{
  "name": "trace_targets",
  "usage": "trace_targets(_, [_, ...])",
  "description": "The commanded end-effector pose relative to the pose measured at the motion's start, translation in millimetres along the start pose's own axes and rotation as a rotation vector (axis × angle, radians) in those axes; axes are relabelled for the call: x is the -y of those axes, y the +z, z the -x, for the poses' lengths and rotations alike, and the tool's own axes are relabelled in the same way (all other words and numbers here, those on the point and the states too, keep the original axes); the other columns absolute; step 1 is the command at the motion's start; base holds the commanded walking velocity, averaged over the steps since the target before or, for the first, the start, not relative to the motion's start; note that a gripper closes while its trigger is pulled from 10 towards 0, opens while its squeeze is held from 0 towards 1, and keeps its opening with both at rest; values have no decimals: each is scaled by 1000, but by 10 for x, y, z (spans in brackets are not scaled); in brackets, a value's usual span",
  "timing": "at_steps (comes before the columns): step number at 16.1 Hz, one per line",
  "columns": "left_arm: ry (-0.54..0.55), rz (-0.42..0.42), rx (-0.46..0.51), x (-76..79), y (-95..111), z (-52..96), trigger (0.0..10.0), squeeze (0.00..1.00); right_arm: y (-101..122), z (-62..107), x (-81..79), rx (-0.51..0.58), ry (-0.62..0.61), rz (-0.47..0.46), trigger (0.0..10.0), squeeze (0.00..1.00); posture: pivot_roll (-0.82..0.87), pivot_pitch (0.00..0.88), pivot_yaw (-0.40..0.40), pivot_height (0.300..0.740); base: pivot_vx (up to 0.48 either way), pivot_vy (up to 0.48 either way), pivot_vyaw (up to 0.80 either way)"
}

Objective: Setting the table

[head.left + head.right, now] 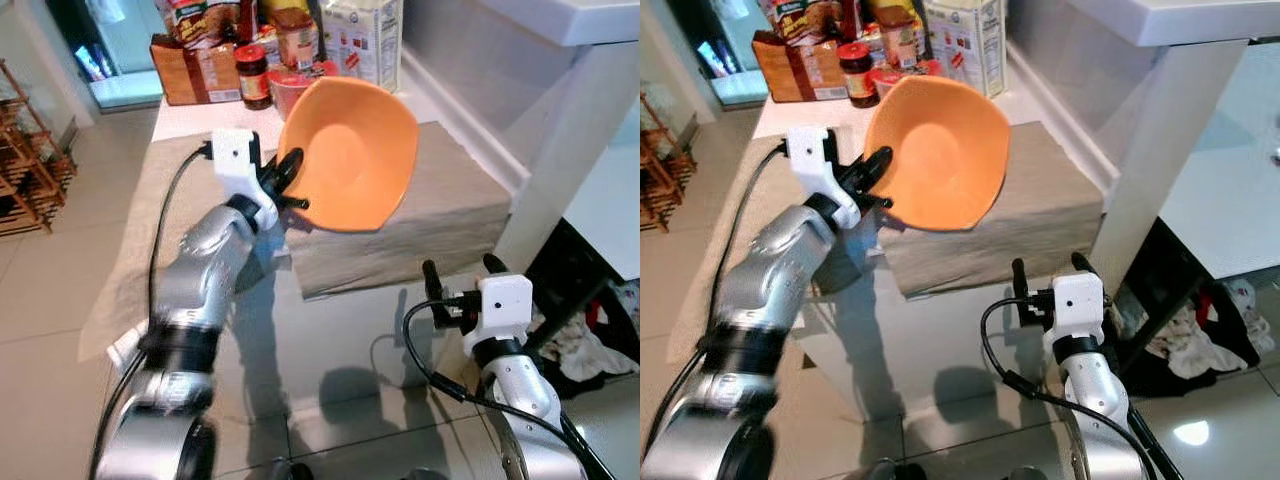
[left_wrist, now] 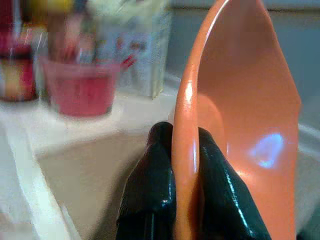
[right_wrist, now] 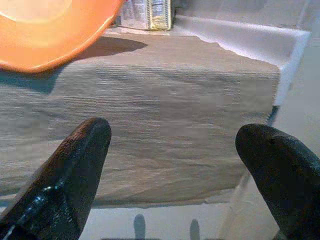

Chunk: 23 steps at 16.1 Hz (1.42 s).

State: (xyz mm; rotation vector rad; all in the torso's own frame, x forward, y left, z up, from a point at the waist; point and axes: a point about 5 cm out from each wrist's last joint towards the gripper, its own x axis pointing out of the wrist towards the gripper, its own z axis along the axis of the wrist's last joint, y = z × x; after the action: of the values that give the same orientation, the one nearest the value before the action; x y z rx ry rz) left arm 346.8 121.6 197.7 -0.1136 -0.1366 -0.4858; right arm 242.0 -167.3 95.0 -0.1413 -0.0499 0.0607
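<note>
Orange bowl (image 1: 350, 155): tilted, aloft over the cloth-covered desk (image 1: 455, 215), rim pinched in left gripper (image 1: 285, 185) jaws. Right gripper (image 3: 175, 165): jaws released, low before the desk's front edge. Advised: level bowl, lower onto cloth clear of the jars (image 1: 252, 75), then release.

Bare beige cloth (image 1: 450, 215) lies open under the lifted orange bowl (image 1: 352, 155); jars and cartons (image 1: 270, 45) crowd the far end

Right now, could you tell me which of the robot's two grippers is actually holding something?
The left gripper: its fingers pinch the rim of the orange bowl, tilted above the table. The right gripper hangs open, lower.
</note>
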Motion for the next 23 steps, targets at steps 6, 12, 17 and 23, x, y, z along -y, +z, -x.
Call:
trace_targets(6, [181, -36, 13, -382, -33, 468, 0, 0, 154, -147, -15, 90, 8, 18, 10000, 0, -157, 0, 103, 722, 0, 0, 0])
trace_targets(12, [442, -161, 35, -574, -40, 1031, 0, 0, 152, -219, -46, 108, 29, 16, 10000, 0, -123, 0, 81, 722, 0, 0, 0])
trace_targets(17, [433, -213, 23, -461, -183, 1163, 0, 0, 171, -246, -53, 131, 31, -55, 10000, 0, -119, 0, 67, 722, 0, 0, 0])
trace_targets(23, [328, -116, -48, -96, -449, 1240, 0, 0, 132, -182, -5, 128, 22, -41, 10000, 0, -133, 0, 73, 722, 0, 0, 0])
